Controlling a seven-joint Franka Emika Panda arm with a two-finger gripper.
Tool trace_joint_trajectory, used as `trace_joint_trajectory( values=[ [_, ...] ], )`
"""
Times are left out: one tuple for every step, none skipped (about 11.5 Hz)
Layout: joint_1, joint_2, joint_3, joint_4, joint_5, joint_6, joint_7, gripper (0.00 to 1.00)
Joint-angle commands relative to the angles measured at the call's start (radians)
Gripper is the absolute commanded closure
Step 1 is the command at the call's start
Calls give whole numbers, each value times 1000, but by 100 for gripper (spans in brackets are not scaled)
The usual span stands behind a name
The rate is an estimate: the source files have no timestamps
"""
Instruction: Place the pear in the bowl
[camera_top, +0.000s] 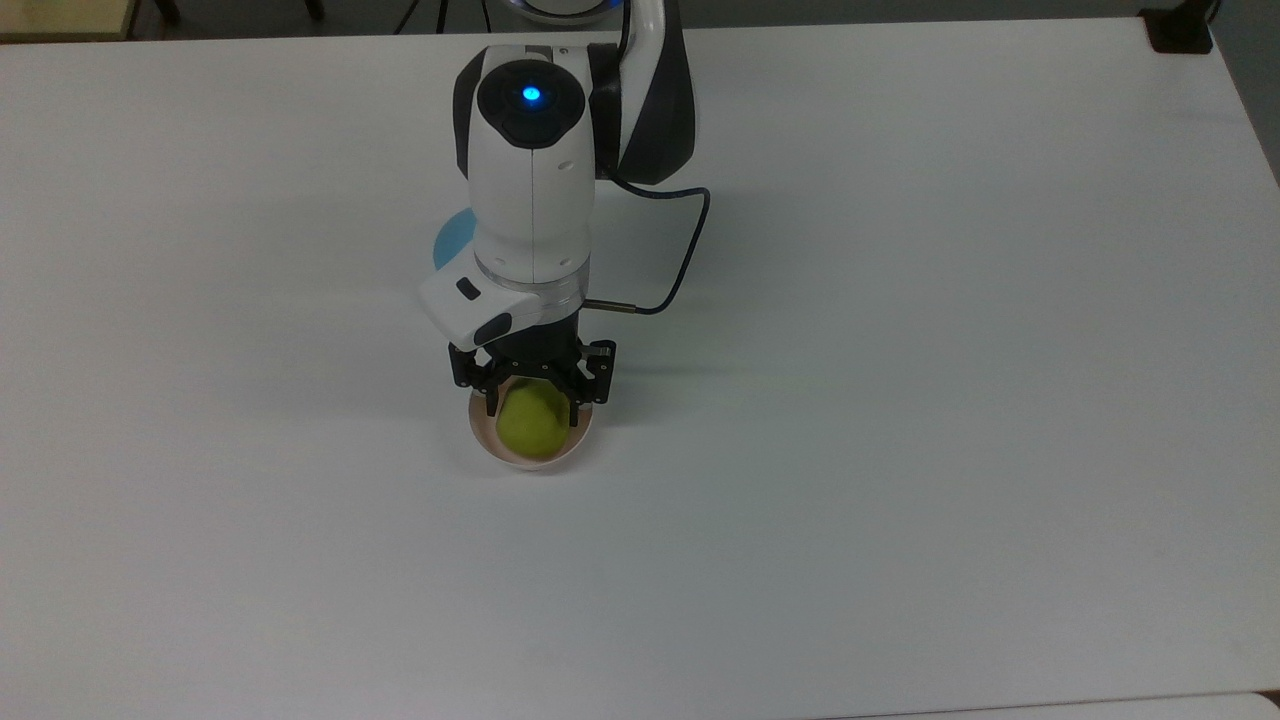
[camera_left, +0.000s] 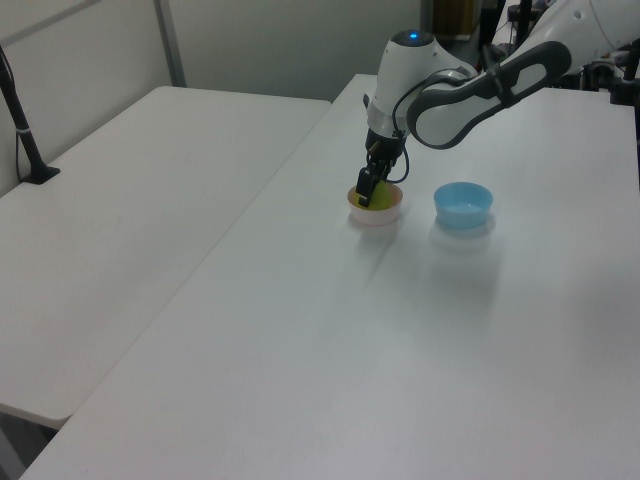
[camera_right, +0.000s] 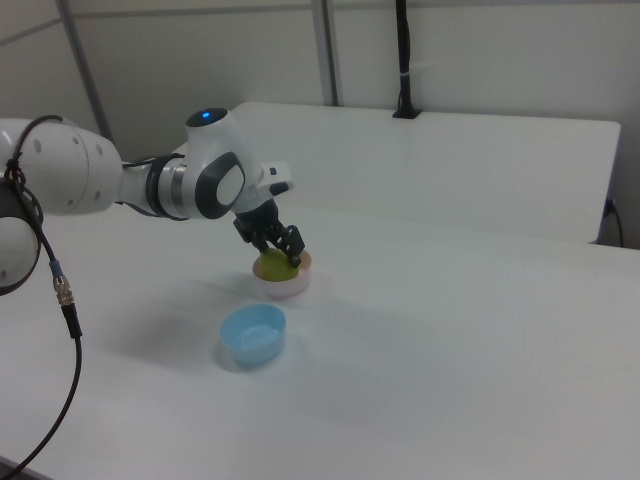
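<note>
pear (camera_top: 531, 422) sat low inside the pale pink bowl (camera_top: 487, 442), its yellow-green body filling most of the hollow in the top view. gripper (camera_top: 531, 404) hung straight over it, with its black fingers (camera_top: 491, 398) down on either side of the fruit and close against it. whether they pressed the pear or had let go could not be told from these views. in the left view the gripper (camera_left: 372, 189) dipped to the bowl (camera_left: 376, 213) rim, and in the right view the pear (camera_right: 275, 266) showed as a green patch just under the fingers.

light blue bowl (camera_left: 463, 204) stood well apart on the white table (camera_top: 900, 400), out of the way.

as a judgement, the placing looked nearly done, and the risk lay in the release and the lift. if the fingers parted too little, the pear could cling and rise with them, then drop outside the rim. the bowl looked light, so a fingertip catching its edge on the way up could tip or drag it. a sideways pull before clearing the rim would do the same.
</note>
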Motion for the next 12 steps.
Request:
trace_joint_trajectory(
  values=[
    [13, -45, -9, -12, -13, -8, 17, 8],
    [11, -62, -9, -9, -13, -50, 17, 4],
    [11, -91, -11, -8, -13, -86, 17, 2],
    [11, -123, -9, -8, -10, -124, 17, 0],
    [11, -161, -9, -8, -10, -176, 17, 0],
    [13, -201, -9, -8, -10, -237, 17, 0],
    [13, -244, -9, -8, -10, -309, 16, 0],
    [13, -290, -9, -8, -10, -394, 6, 0],
    [8, -335, -9, -9, -10, -461, 3, 0],
    [4, -370, -9, -9, -10, -509, 2, 0],
    [1, -398, -11, -9, -10, -555, -4, 0],
    [-7, -425, -11, -11, -9, -598, -29, 0]
  ],
)
